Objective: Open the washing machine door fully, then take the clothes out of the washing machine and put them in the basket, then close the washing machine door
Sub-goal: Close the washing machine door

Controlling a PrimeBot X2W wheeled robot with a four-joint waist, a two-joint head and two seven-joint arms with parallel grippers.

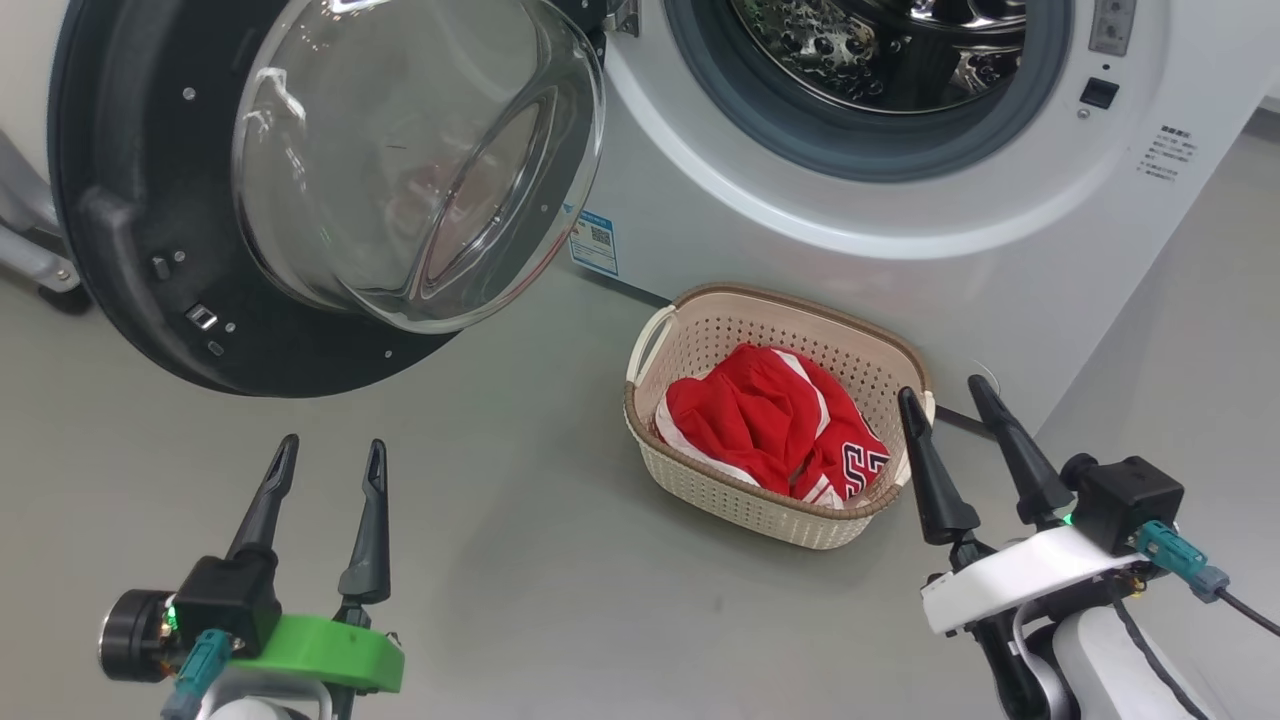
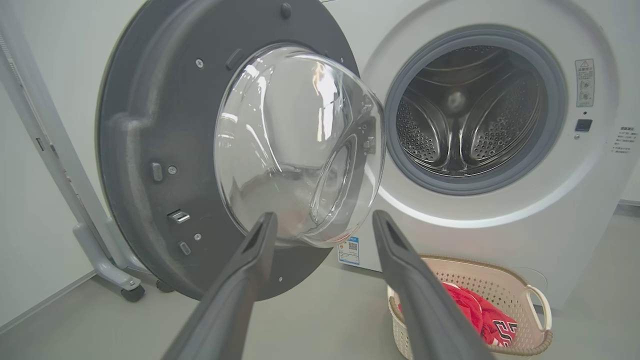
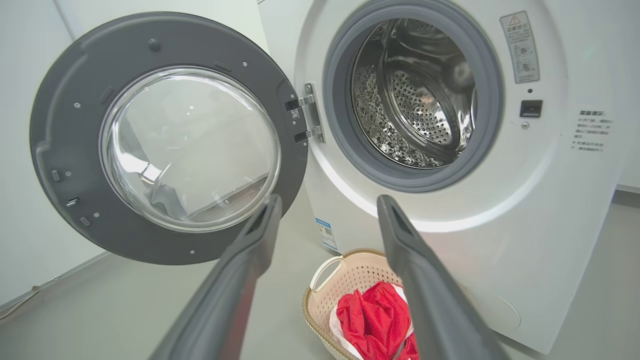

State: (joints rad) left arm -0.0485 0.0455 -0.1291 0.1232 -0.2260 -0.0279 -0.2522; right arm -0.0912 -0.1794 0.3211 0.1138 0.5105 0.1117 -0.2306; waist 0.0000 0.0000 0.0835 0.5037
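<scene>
The washing machine stands with its door swung wide to the left, glass bowl facing out. Its steel drum shows no clothes inside. Red clothes lie in the cream basket on the floor before the machine. My left gripper hovers open and empty, low and left of the basket. My right gripper is open and empty beside the basket's right end.
A grey floor spreads between the grippers. A white frame on castors stands behind the open door at the left. A blue sticker marks the machine's lower front.
</scene>
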